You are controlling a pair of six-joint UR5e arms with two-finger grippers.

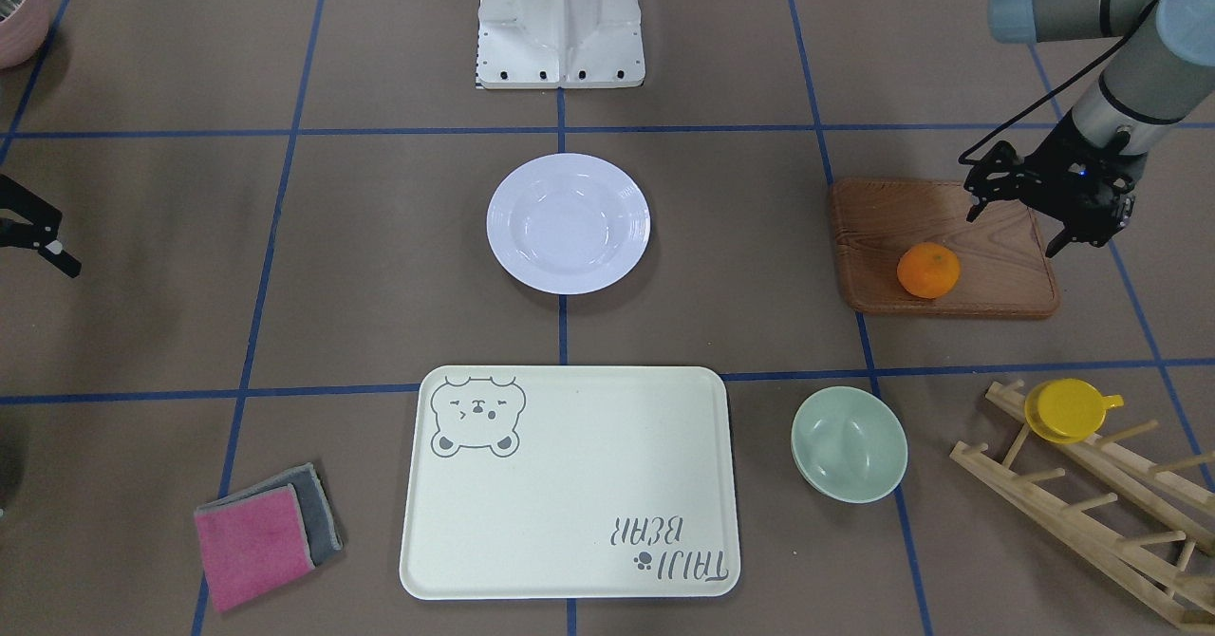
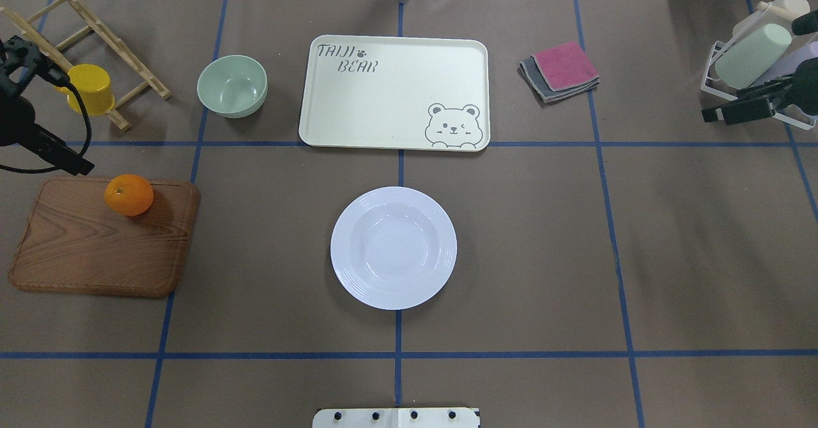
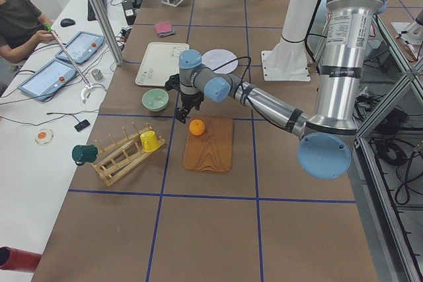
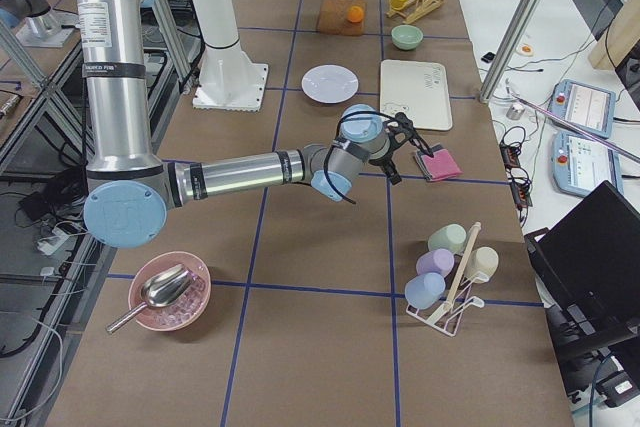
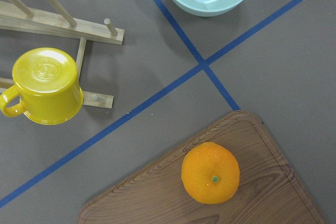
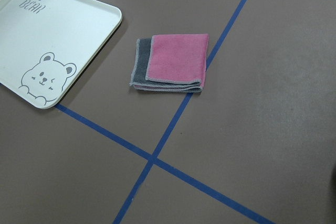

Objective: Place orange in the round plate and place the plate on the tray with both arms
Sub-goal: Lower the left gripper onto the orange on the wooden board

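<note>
One orange (image 1: pixel 928 270) sits on one wooden board (image 1: pixel 873 237) at the right of the front view. The left gripper (image 1: pixel 1014 233) hovers near it, jaws spread wide, holding nothing. One white plate (image 1: pixel 568 223) lies at centre and one tray (image 1: pixel 570 484) at lower centre. The jaw state of the right gripper (image 1: pixel 38 237), at the left edge, cannot be told.

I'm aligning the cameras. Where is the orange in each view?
Front-facing: orange right, on wooden board.
Overhead: orange left.
Exterior left: orange centre.
Exterior right: orange top centre.
Left wrist: orange lower centre.
Right wrist: not in it.
Shared landmark: the wooden board.
</note>
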